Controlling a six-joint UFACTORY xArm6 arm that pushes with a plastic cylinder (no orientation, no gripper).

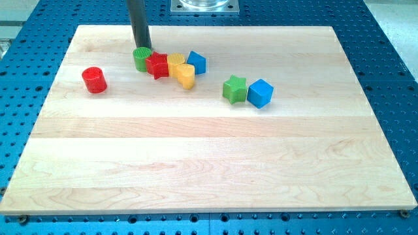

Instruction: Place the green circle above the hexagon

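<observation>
Your rod stands upright, no jaws to tell of; my tip (142, 47) touches the green circle (142, 59) from behind, red star (157, 65) beside it.

Pale wooden board (196, 163), planks running left to right, lying on a blue perforated metal table (392, 78). Grey metal mounting plate (204, 5) at the far edge, partly cut off.

Red plastic cylinder (95, 79): upright, far left of the board, well apart from the other blocks.

Red plastic star (157, 65): in the far cluster, left of centre.

Yellow plastic block (185, 76): rounded outline, shape not resolved; at the near right of the red star, just beside it.

Blue plastic block (196, 62): angular, exact shape not resolved; at the right end of the cluster.

Green plastic star (234, 89) and blue plastic cube (260, 93): a pair right of the cluster, side by side and touching or nearly so, with the cube on the right.
</observation>
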